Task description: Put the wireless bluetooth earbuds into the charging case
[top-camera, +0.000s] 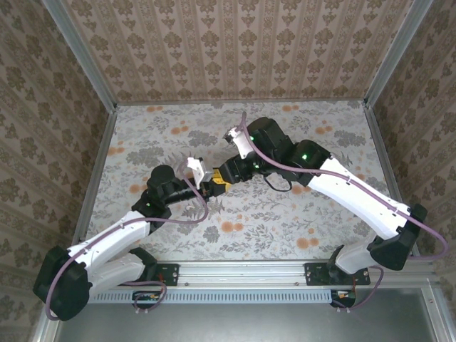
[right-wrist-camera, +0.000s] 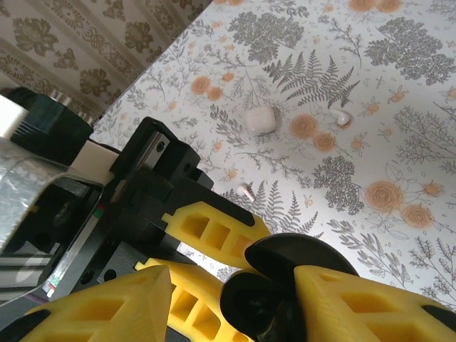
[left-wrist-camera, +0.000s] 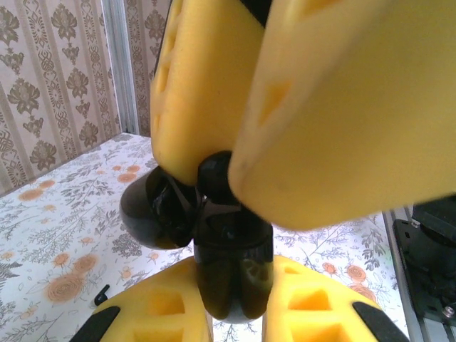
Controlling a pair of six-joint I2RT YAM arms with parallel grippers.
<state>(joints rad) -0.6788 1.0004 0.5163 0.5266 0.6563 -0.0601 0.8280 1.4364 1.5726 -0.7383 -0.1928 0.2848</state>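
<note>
Charging case [left-wrist-camera: 231, 274]: small glossy black shell, lid open, held clear of the worktop [left-wrist-camera: 64, 235].
Left gripper [left-wrist-camera: 231, 313]: closed narrow on the case's base.
Earbud [left-wrist-camera: 214, 178]: tiny, black, sitting at the case mouth.
Right gripper [right-wrist-camera: 234, 278]: jaws part-way apart beside the earbud; gripping or released, cannot tell.
Handling: likely light, rigid, slippery; pinch the bud's body squarely.

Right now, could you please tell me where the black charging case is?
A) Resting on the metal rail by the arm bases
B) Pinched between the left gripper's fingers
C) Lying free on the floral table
B: the left wrist view shows the left gripper with its yellow fingers closed on the glossy black charging case.
</note>
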